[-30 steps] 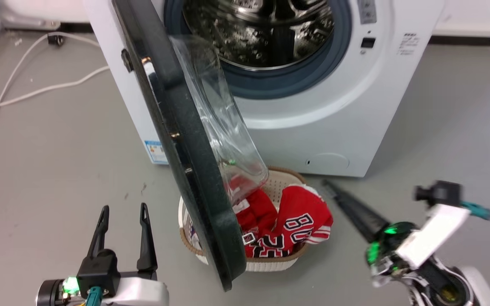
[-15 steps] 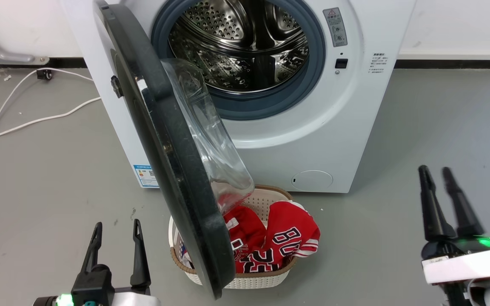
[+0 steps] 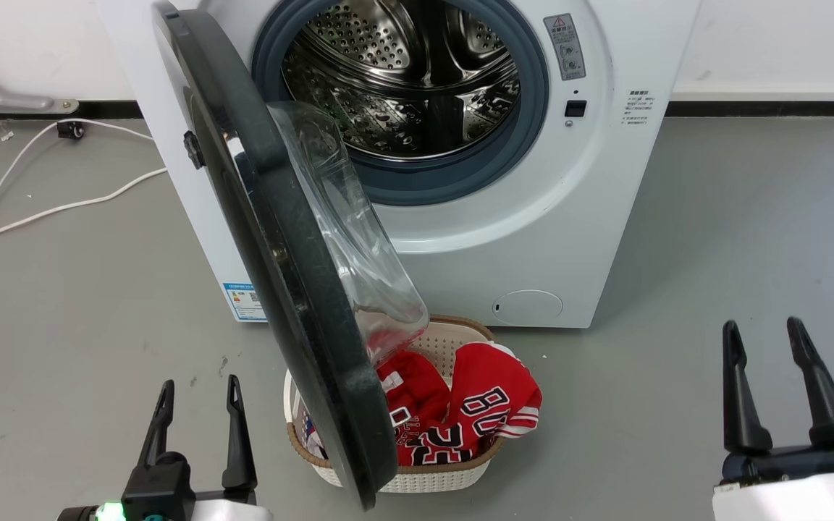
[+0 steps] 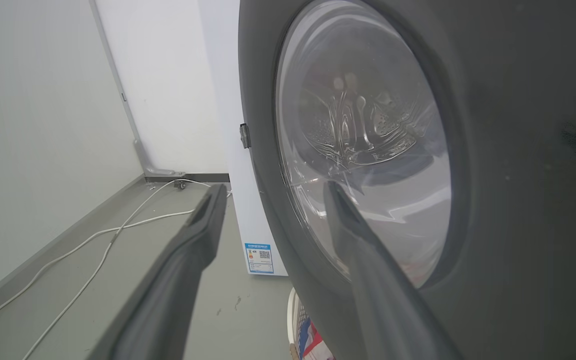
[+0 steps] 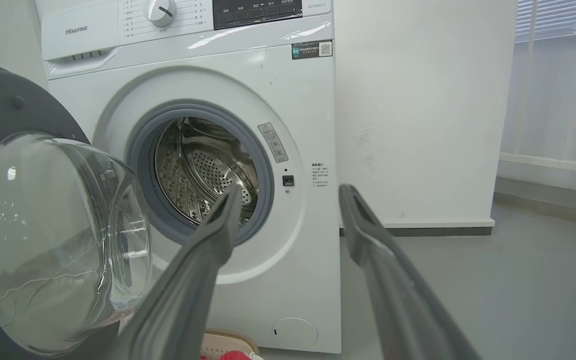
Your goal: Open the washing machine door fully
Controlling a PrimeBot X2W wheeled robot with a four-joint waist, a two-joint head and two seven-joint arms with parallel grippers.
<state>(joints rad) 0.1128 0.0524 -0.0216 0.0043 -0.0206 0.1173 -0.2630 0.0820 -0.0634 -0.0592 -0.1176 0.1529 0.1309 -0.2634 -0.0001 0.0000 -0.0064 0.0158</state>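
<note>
Left pincer (image 3: 200, 381): fingers apart, empty, and the nearer arm. The washing machine door (image 3: 272, 239) stands just ahead and to its right, nearly edge-on, swung out from the washing machine (image 3: 569, 217), outer face toward this pincer. It has a glossy black ring and a clear bulging glass bowl. Right pincer (image 3: 762, 324): apart, empty, well clear.

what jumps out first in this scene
The big black washing machine door stands swung out edge-on at centre, its glass bowl bulging toward the steel drum. Below it, a white basket holds bright red jerseys. The left gripper and right gripper hover open at the bottom corners.
</note>
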